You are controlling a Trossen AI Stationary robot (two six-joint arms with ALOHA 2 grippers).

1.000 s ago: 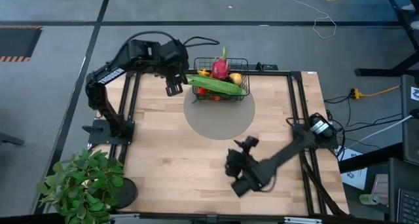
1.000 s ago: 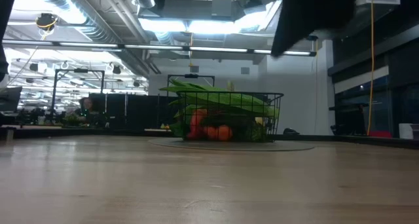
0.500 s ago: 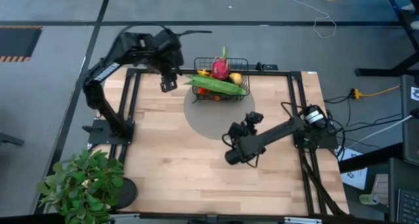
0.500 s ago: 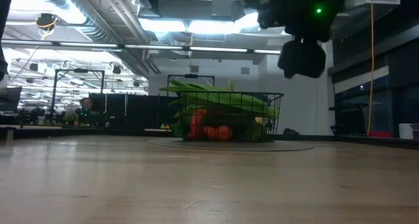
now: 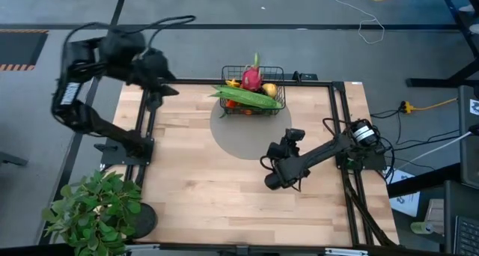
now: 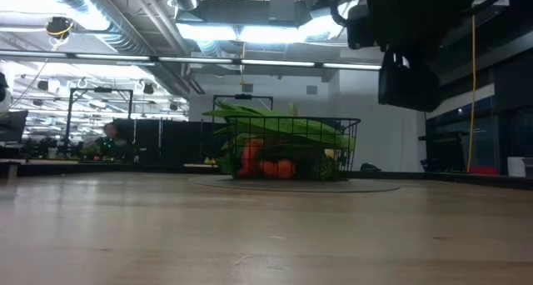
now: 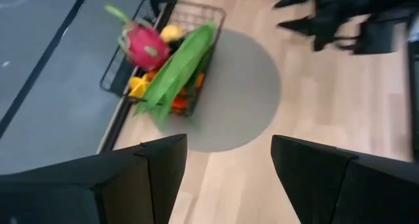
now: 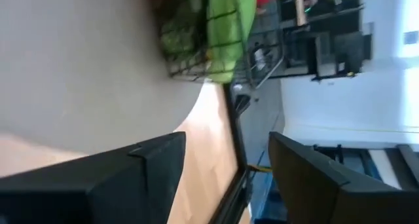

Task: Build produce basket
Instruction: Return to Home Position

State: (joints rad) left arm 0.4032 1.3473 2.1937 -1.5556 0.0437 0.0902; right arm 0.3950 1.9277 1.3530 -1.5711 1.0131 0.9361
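The black wire basket (image 5: 253, 87) stands on a grey round mat (image 5: 251, 132) at the table's far middle. Produce fills it. A long green corn husk (image 5: 247, 97) lies slanted across its top, with a pink dragon fruit (image 5: 251, 78) and a yellow fruit (image 5: 269, 89) behind, and oranges (image 6: 279, 168) low inside. My left gripper (image 5: 159, 90) hangs open and empty above the far left corner, well left of the basket (image 7: 177, 54). My right gripper (image 5: 290, 138) is open and empty over the table's middle, nearer than the basket (image 8: 203, 34) and pointing toward it.
A leafy potted plant (image 5: 93, 211) stands at the near left corner. Dark frame rails (image 5: 337, 121) run along the table's left, right and far sides. Bare wood (image 5: 209, 196) stretches across the near half of the table.
My left gripper has drawn back from beside the basket toward the table's far left corner, rising and tipping as it went. My right gripper has swung from the near edge toward the table's middle and the basket, rolling as it went. The basket and produce have stayed put.
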